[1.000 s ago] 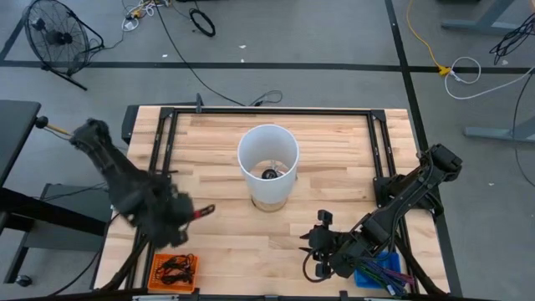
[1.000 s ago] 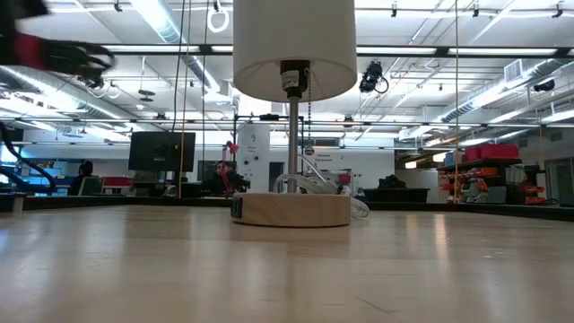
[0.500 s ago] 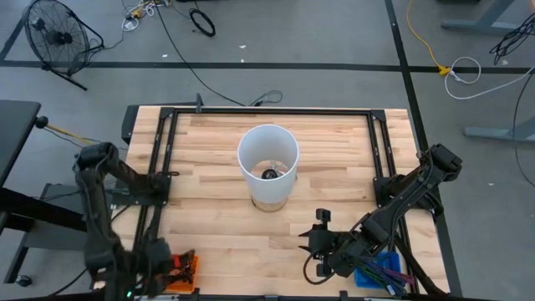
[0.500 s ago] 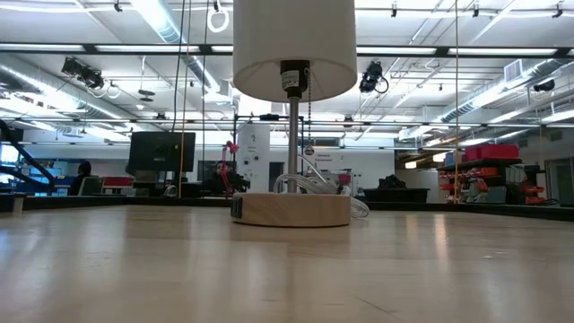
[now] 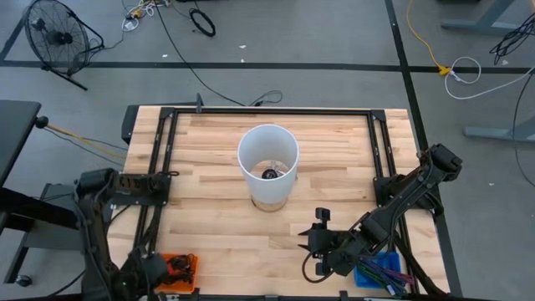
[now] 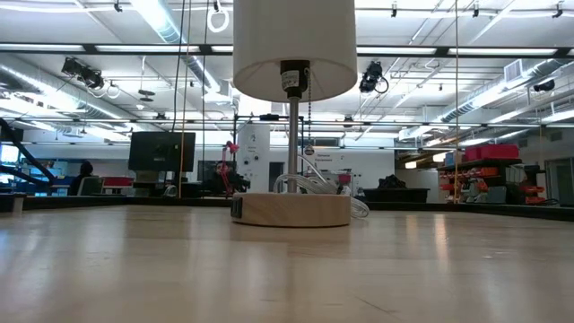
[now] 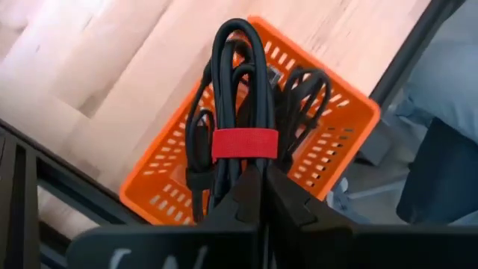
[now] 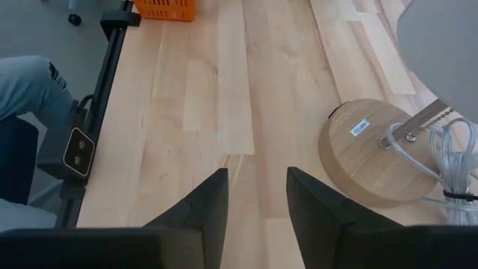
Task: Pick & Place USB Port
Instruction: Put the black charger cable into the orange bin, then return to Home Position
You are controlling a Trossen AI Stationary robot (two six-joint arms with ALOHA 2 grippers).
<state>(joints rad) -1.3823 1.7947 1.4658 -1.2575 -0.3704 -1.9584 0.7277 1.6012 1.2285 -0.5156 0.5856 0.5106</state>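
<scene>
Left hand closed, apparently gripping black cable bundle over orange basket, tabletop's front-left corner. Right hand open, front edge.

A coiled black USB cable, bundled into long loops and bound around its middle by a red strap, is hanging upright just above an orange basket. Its upper end is sitting pinched between the closed fingers of the left gripper, the loops hanging down past the strap. The orange basket, a slotted plastic tray, is resting at the tabletop's near left corner, beside the black frame rail. More black cable loops are lying inside the basket, next to the held bundle. From above, the basket is showing dark cable within it.
</scene>
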